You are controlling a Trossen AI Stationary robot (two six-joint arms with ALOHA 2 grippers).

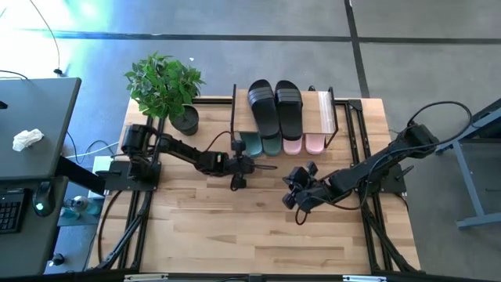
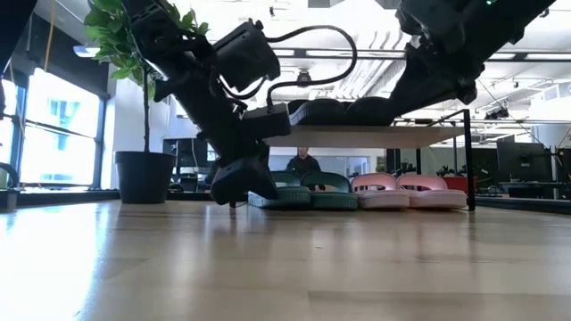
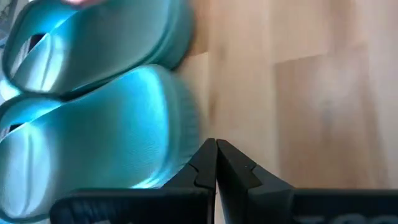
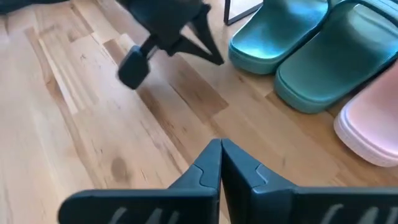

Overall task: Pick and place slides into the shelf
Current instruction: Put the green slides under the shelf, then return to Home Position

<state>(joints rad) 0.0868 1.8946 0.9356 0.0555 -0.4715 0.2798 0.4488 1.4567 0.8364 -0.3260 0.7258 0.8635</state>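
Note:
The shelf stands at the table's far edge. Two black slides lie on its top board. Under it, on the table, two dark green slides and two pale pink slides stand side by side, heels toward the near edge. My left gripper is shut and low, just near of the green slides' heels, with nothing between its fingers. My right gripper is shut and raised over the table's middle. It points toward the green slides and a pink one.
A potted plant stands at the far left corner, left of the shelf. Bare wooden tabletop stretches from the arms to the near edge. A dark desk stands beyond the table's left side. A person shows in the room behind.

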